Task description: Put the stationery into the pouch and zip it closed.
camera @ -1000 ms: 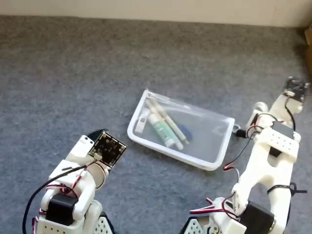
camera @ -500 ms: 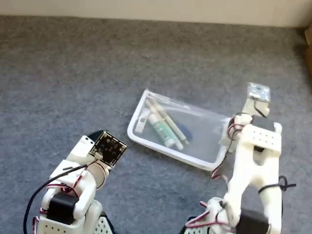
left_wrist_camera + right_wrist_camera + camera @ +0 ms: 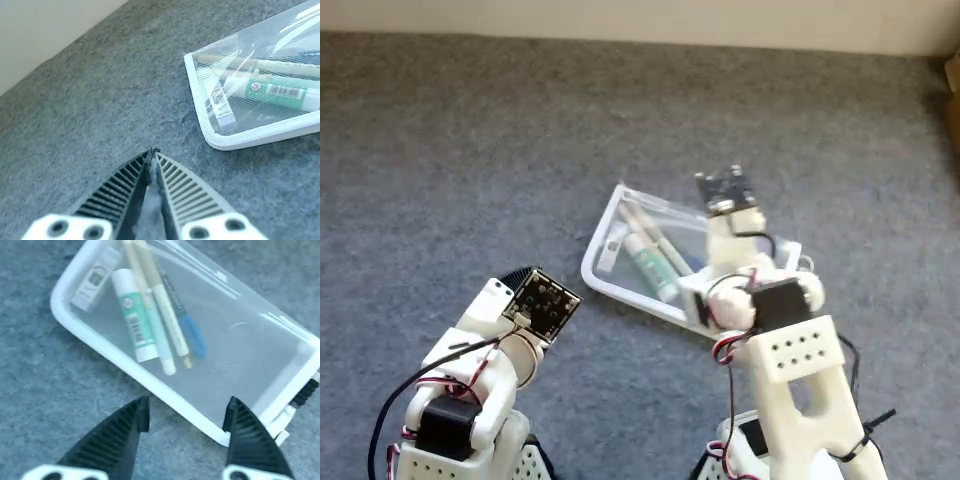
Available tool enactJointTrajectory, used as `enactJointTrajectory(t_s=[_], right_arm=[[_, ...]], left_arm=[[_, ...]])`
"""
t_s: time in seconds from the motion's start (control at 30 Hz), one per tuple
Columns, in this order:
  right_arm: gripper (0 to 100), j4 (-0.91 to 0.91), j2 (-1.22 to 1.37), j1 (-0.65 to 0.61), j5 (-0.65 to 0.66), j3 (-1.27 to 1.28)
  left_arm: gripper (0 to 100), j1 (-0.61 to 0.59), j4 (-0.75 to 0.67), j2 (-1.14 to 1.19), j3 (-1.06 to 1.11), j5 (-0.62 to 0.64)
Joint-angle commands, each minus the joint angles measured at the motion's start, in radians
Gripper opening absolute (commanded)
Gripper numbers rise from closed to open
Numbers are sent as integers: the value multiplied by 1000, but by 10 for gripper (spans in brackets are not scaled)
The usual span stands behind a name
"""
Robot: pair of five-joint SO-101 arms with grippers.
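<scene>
A: where's the pouch [image 3: 588, 272] at?
B: middle of the carpet [image 3: 470, 130], glue stick [image 3: 134, 322] and pens [image 3: 165, 315] inside; right gripper [image 3: 189, 402] spread wide over its near edge, left gripper [image 3: 152, 151] pinched closed at near left

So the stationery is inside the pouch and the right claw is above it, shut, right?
Not quite: the stationery is inside the pouch and the right claw is above it, but open, not shut. The right wrist view shows its jaws spread wide.
</scene>
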Motion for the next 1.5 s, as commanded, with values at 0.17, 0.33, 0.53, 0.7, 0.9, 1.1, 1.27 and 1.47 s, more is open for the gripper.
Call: enactJointTrajectory(t_s=[0.17,0.33,0.53,0.7,0.9,1.1,1.27,1.47], right_arm=[[228,2,-36,81,-49,-18],[214,24,-41,199,-44,-1],[1,-16,-48,205,-41,96],[17,-33,-48,205,-41,200],[17,-33,-48,205,-41,245],[15,-64,-48,205,-41,329],[15,-222,-48,206,-49,446],[15,-309,-48,209,-49,518]], left_arm=[[5,-12,-2,-8,-2,-5],[5,-12,-2,-8,-2,-5],[5,-12,2,-8,-2,-5],[5,-12,3,-8,-1,-5],[5,-12,-5,-8,18,-5],[5,-10,3,-8,19,-3],[5,-87,-3,-8,41,60],[5,-191,-3,-8,58,226]])
